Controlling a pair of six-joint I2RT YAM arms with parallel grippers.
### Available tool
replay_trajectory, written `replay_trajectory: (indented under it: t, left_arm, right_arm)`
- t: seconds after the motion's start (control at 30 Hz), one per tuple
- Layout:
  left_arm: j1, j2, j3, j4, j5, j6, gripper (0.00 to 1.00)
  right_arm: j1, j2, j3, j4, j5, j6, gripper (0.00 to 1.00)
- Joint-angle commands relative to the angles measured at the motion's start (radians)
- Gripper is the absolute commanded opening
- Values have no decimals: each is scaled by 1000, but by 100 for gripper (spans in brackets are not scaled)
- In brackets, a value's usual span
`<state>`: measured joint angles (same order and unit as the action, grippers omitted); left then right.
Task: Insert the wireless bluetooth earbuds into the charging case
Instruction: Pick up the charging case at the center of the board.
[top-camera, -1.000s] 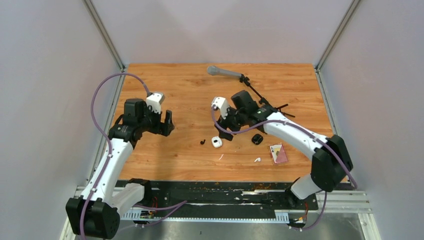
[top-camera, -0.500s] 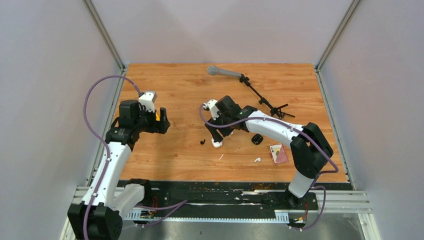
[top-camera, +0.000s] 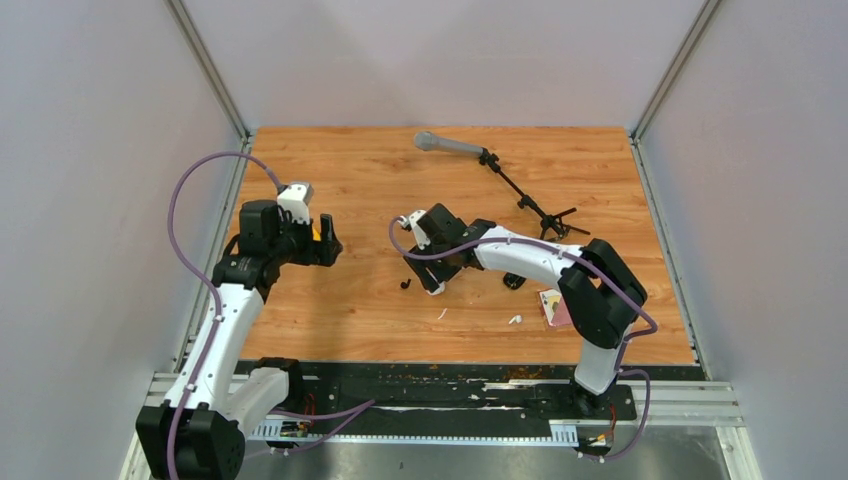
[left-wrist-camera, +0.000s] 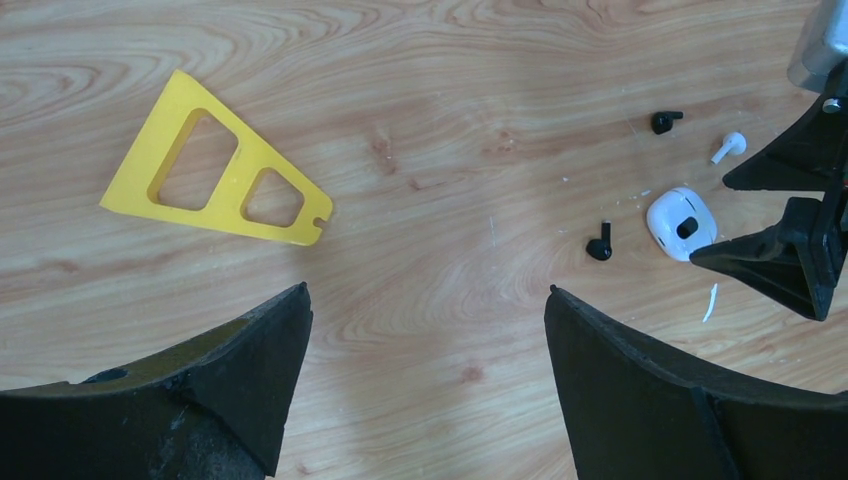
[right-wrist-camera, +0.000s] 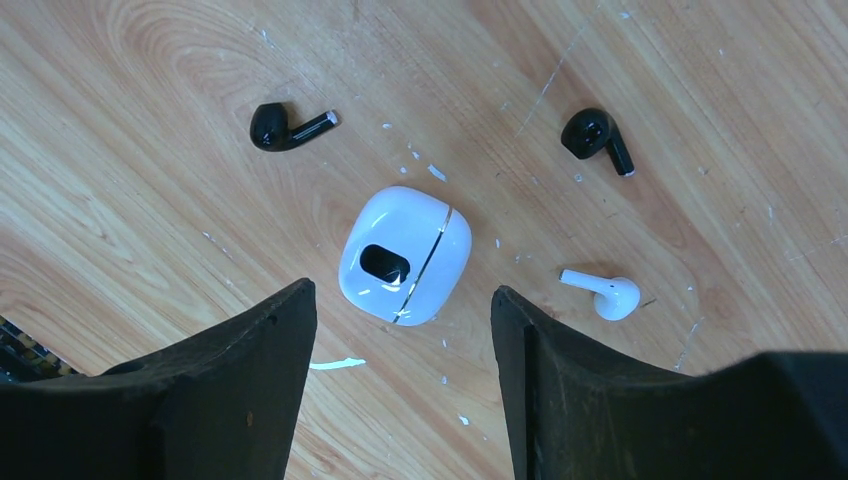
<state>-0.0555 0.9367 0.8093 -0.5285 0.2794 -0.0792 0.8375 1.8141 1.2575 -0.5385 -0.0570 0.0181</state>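
The white charging case (right-wrist-camera: 405, 255) lies closed on the wood, with a dark oval on its lid. My right gripper (right-wrist-camera: 400, 290) hovers open just above it, a finger on each side, not touching. Two black earbuds (right-wrist-camera: 285, 126) (right-wrist-camera: 597, 137) and one white earbud (right-wrist-camera: 605, 293) lie around the case. In the top view the right gripper (top-camera: 430, 276) covers the case; one black earbud (top-camera: 405, 284) shows left of it, and another white earbud (top-camera: 515, 320) lies nearer. My left gripper (left-wrist-camera: 425, 290) is open and empty, far left of the case (left-wrist-camera: 680, 222).
A yellow cut-out plate (left-wrist-camera: 215, 165) lies by the left gripper. A thin white sliver (right-wrist-camera: 335, 363) lies near the case. A small black case (top-camera: 513, 280), a pink card (top-camera: 556, 306) and a microphone on a folded stand (top-camera: 445, 144) lie to the right and back.
My right gripper has come down over the white case, shifting slightly left and toward the near edge. The left arm drew back slightly left, then held still.
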Motion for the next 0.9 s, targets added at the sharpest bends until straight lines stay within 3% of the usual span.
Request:
replay_trajectory:
  t: [0.0, 0.5, 0.87]
  left_arm:
    - [9, -8, -14, 44, 29, -21, 92]
    - [8, -16, -25, 54, 27, -34, 92]
    - [9, -4, -33, 69, 38, -47, 92]
  right_arm:
    - [16, 3, -10, 61, 28, 28, 64]
    - [32, 51, -31, 115, 119, 16, 64]
    - [15, 19, -91, 132, -10, -127, 66]
